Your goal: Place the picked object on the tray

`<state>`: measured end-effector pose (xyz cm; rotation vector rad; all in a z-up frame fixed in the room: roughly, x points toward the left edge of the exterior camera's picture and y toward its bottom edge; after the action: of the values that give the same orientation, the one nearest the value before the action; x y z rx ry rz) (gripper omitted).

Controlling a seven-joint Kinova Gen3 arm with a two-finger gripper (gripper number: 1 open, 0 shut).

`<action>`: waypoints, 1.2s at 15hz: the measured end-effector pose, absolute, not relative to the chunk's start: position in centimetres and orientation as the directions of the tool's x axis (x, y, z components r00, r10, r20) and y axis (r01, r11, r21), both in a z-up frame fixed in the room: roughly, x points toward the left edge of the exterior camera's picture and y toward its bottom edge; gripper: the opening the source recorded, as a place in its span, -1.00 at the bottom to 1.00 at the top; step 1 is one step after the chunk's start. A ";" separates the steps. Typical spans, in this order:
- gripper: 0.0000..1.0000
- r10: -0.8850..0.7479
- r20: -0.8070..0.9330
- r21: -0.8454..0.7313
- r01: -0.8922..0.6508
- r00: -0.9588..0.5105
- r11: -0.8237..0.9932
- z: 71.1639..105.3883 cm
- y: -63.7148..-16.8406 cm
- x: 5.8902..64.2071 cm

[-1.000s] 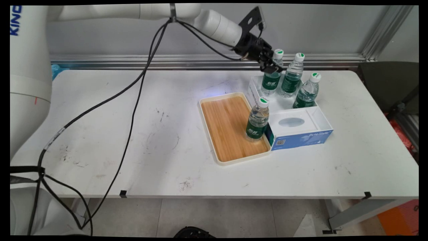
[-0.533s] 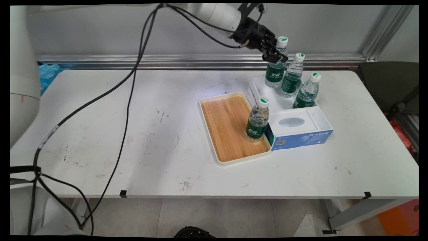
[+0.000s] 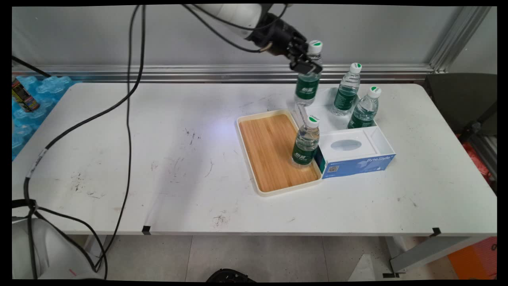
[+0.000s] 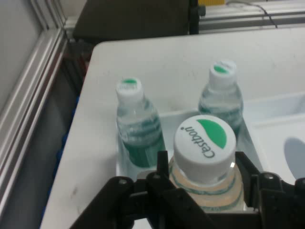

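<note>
Gripper (image 3: 304, 63) is clamped on the neck of a bottle (image 3: 307, 81), just under its white cap (image 4: 205, 142) — in the hand view the two black fingers (image 4: 159, 164) sit on both sides of the neck, pressed to it. The bottle hangs in the air, clear of the table (image 3: 158, 159), above the far-left corner of the white box (image 3: 349, 149) and near the far edge of the tray (image 3: 278, 153). It hangs nearly upright, the bottom a little tilted.

To do this carry well, the grip should, by judgement, stay firm under the cap's rim, because the neck is thin and the full body below can swing. A slow and level travel would keep the bottle from tilting more. The path must stay clear of the second bottle (image 3: 306, 140), which stands on the tray's right side, touching or almost touching the box. Two other bottles stand in the far part of the box — one behind (image 3: 347, 89), one to the right (image 3: 365, 108) — and both are well apart from the held one.

As for the pose, the arm comes from the upper left, high above the table, with the wrist bent down and toward the right. Black cables (image 3: 127, 99) hang from it across the left part of the table.
</note>
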<state>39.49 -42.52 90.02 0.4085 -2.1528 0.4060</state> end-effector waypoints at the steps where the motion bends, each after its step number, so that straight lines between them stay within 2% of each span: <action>1: -1.00 -0.144 0.815 -0.139 -0.430 -0.561 0.892 90.1 -41.5 40.1; 8: -1.00 -0.130 0.805 -0.140 -0.398 -0.578 0.907 88.8 -35.3 43.1; 18: -1.00 -0.114 0.805 -0.112 -0.338 -0.583 0.935 86.1 -29.4 44.2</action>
<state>44.16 -29.37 86.12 0.3184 -2.1880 0.3173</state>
